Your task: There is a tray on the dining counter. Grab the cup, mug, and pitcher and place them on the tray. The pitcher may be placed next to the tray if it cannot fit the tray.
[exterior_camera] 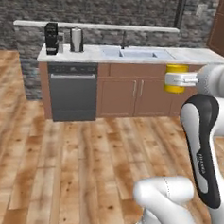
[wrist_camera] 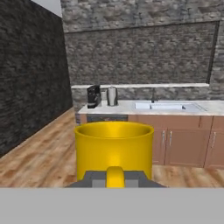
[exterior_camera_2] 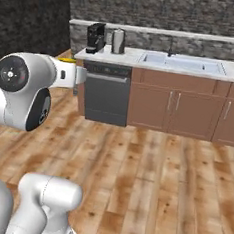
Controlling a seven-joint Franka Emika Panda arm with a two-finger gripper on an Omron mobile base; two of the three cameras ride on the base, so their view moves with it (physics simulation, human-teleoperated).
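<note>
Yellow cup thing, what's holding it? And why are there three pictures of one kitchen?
That white bendy thing is a robot arm, rolling across a pretend computer-made kitchen. Its two fingers are squeezed shut on a yellow mug, carrying it in the air. Two pictures come from cameras riding behind the arm, one on its left and one on its right. The third camera sits on the hand itself, so the mug looks huge there. Ahead is a counter with a black coffee machine, a metal jug and a sink.
</note>
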